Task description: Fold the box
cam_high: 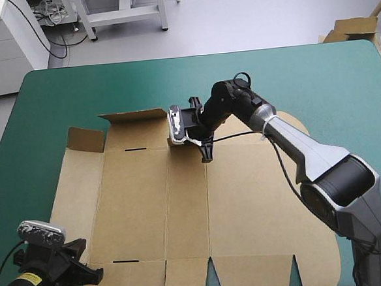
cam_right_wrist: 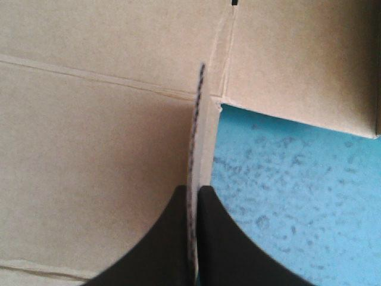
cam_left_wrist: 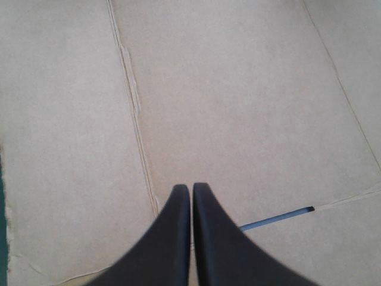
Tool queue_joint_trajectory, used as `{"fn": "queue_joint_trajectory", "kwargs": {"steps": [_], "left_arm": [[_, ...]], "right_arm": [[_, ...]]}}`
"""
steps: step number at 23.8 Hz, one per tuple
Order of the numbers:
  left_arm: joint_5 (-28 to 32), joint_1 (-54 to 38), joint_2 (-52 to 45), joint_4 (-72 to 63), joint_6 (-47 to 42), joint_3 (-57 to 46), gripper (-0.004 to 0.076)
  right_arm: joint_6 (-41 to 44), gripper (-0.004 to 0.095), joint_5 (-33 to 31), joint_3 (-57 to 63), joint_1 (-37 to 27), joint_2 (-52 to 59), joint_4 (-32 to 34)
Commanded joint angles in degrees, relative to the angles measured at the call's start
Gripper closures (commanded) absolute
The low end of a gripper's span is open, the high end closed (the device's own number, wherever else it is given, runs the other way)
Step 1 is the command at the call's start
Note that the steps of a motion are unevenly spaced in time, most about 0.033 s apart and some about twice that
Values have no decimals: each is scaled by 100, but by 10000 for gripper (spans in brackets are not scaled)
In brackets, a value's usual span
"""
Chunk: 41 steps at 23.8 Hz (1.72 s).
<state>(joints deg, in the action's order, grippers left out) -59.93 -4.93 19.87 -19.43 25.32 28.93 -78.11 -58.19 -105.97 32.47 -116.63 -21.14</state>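
One box [cam_high: 182,209], a cut sheet of brown board, lies mostly flat on the teal-green cover [cam_high: 317,82]. Taking the table's far edge as 12 o'clock, the sheet covers the middle and runs out toward 6 and 8 o'clock, stopping short of the far edge.

Four of its parts stand up from the sheet, three of them on the far side:
- one corner flap [cam_high: 85,140] at about 10 o'clock
- one long flap [cam_high: 133,115] at about 11 o'clock
- one small flap [cam_right_wrist: 201,131], close to the sheet's 12 o'clock edge
- one flap at the near left edge

Two dark slots are cut in the board, one [cam_high: 137,149] below the long flap and one [cam_high: 123,261] near the 7 o'clock edge. Two narrow gaps split the tabs along the near edge.

Two grippers are in view. The right gripper [cam_right_wrist: 193,195] reaches in from 4 o'clock. Its black fingers are pressed onto the small flap, whose thin edge rises between them, with brown board on one side and teal-green cover on the other. The left gripper [cam_left_wrist: 191,190] is at the sheet's 7 o'clock corner. Its fingers are drawn together into one point with nothing between them, above bare board, and one slot lies just beside them.

More brown board [cam_high: 356,27] shows past the table's 1 o'clock corner, off the cover.
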Motion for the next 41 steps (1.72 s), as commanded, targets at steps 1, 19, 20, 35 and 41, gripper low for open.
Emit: {"fn": "queue_joint_trajectory", "kwargs": {"steps": [1,19,20,35,41], "left_arm": [[251,2,66,-178,8,166,731],[-57,2,66,-179,-28,66,731],[-57,2,66,-179,-28,66,731],[-57,2,66,-179,-28,66,731],[-57,2,66,-179,-28,66,731]], "right_arm": [[-93,929,-6,-162,178,89,-341],[2558,603,568,-162,105,796,2049],[2793,612,557,-162,22,903,2161],[5532,767,-885,546,-2642,2552,2033],[5703,794,-885,2418,-3662,4017,1105]]}}
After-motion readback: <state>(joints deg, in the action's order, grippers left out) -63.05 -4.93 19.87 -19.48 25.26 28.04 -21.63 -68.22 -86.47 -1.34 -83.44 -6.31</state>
